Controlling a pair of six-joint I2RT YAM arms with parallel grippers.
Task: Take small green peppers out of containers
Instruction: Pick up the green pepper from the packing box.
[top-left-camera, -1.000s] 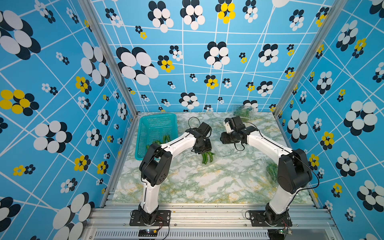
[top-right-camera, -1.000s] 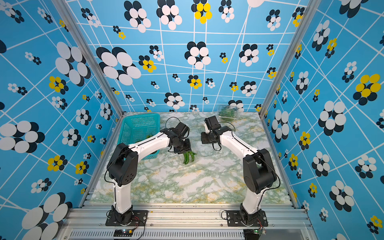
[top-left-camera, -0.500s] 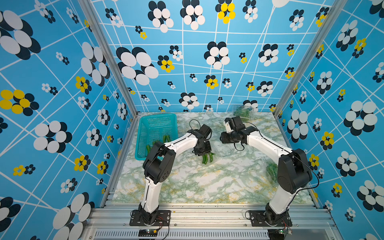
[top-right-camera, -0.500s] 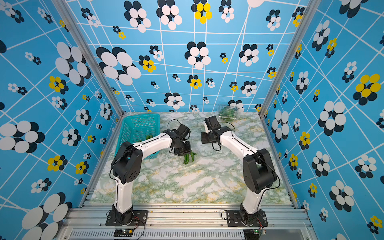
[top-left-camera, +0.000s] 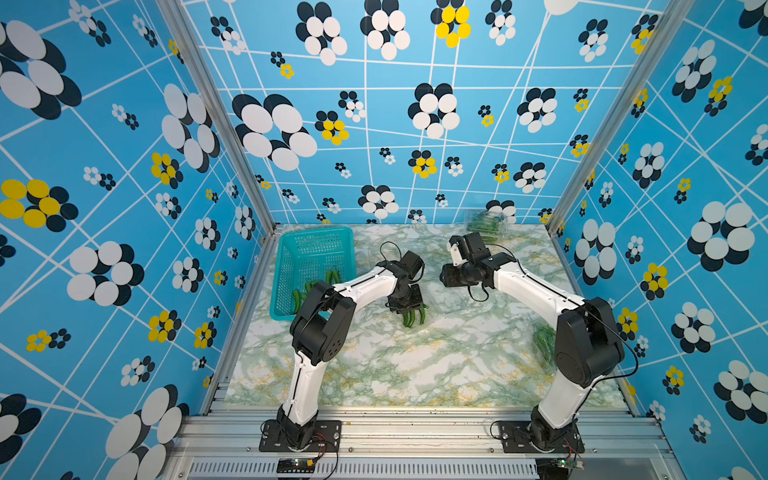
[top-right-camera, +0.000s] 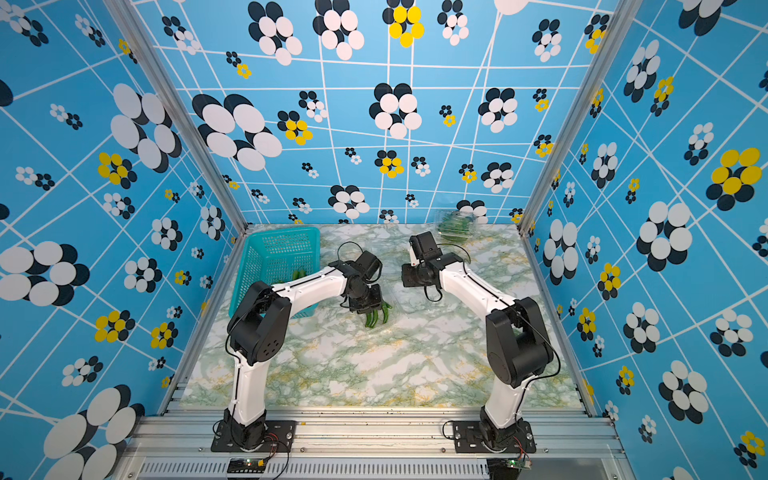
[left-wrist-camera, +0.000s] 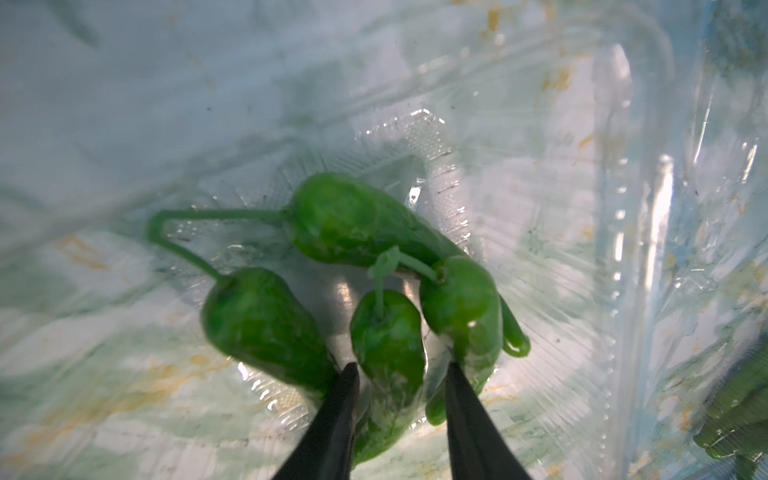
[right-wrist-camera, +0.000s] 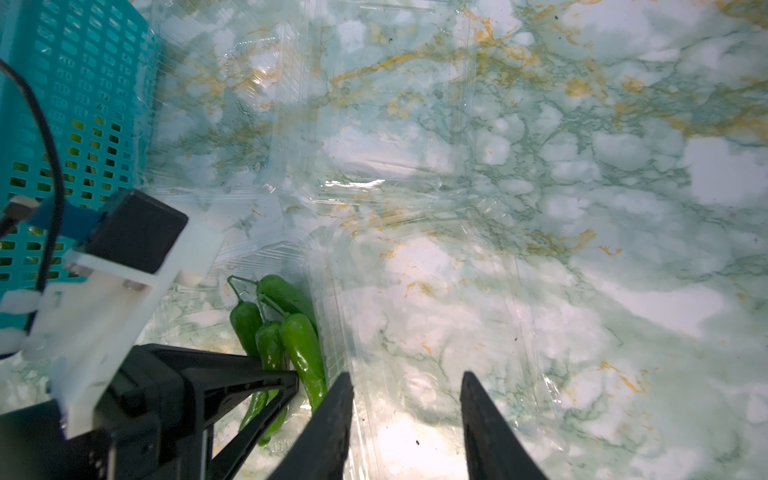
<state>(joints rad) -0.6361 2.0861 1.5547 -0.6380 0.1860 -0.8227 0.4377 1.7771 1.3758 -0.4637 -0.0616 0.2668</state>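
Scanning front to back: table (top-left-camera: 415, 374) lay mostly bare up front, plenty of room. Near container (top-left-camera: 543, 345), green inside, sat at the right edge, half hidden by the arm. Mid-table, four peppers (left-wrist-camera: 386, 345) lay in the open container (left-wrist-camera: 540, 199). Left gripper (left-wrist-camera: 401, 374) straddled one, jaws part-open, not yet clamped. Light, glossy, likely slippery, so grab the body, not the thin stem. The flimsy tray could shift. Right gripper (right-wrist-camera: 405, 386) hovered beside it, jaws apart, empty. Basket (top-left-camera: 291, 270) stood close on the left, far container (top-left-camera: 484, 222) at the back wall.
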